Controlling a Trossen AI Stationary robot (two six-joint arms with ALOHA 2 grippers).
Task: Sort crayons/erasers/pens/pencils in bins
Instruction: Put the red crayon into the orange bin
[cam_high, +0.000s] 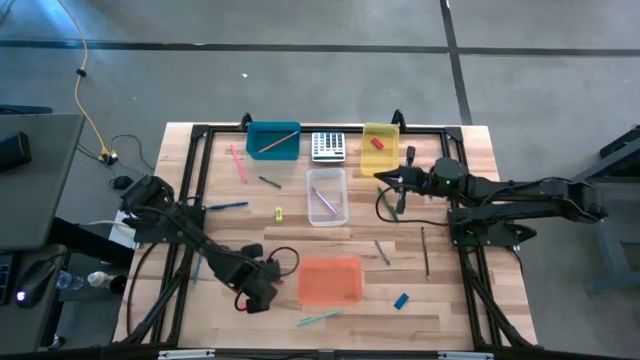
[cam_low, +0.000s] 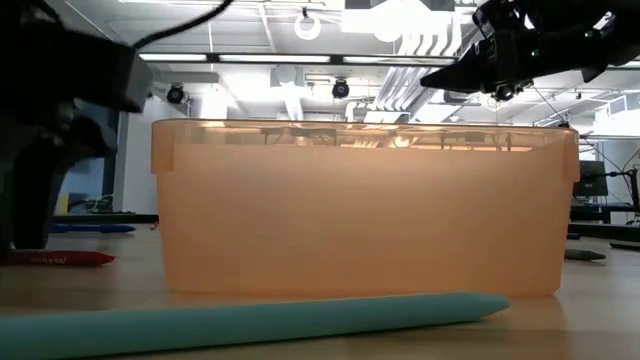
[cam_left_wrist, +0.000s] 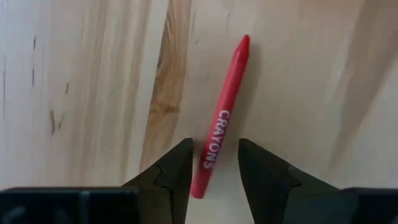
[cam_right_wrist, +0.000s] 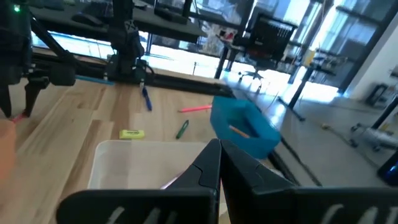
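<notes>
The orange bin (cam_high: 330, 280) is used here as the landmark. It is seen near the front of the wooden table (cam_high: 220, 310). Just to its left, the left gripper (cam_high: 243, 300) is held low over the table. In the left wrist view its two fingers (cam_left_wrist: 171, 174) are spread apart, and a red crayon (cam_left_wrist: 221, 121) is seen lying flat on the wood with its lower end between them. It is not pinched yet. In the low view the same crayon (cam_low: 55, 258) is seen on the table to the left of the orange bin (cam_low: 360, 210).

A long light-green pen (cam_high: 318, 317) is laid just in front of the orange bin. A small blue eraser (cam_high: 401, 300) is found to its front right. A yellow-green eraser (cam_high: 279, 213) is seen behind the bin and a little to the left.

The clear bin (cam_high: 327, 197) is placed behind the orange bin, with a purple pen inside it. Farther back, the teal bin (cam_high: 273, 141) holds a tan pencil (cam_high: 277, 143), and the yellow bin (cam_high: 380, 148) holds a red eraser (cam_high: 378, 144). A grey calculator (cam_high: 328, 146) is set between those two bins.

The right gripper (cam_high: 392, 180) is held up in the air behind and to the right of the orange bin, beside the clear bin. In the right wrist view its fingers (cam_right_wrist: 208, 165) are pressed together, and nothing can be seen held between them.
</notes>
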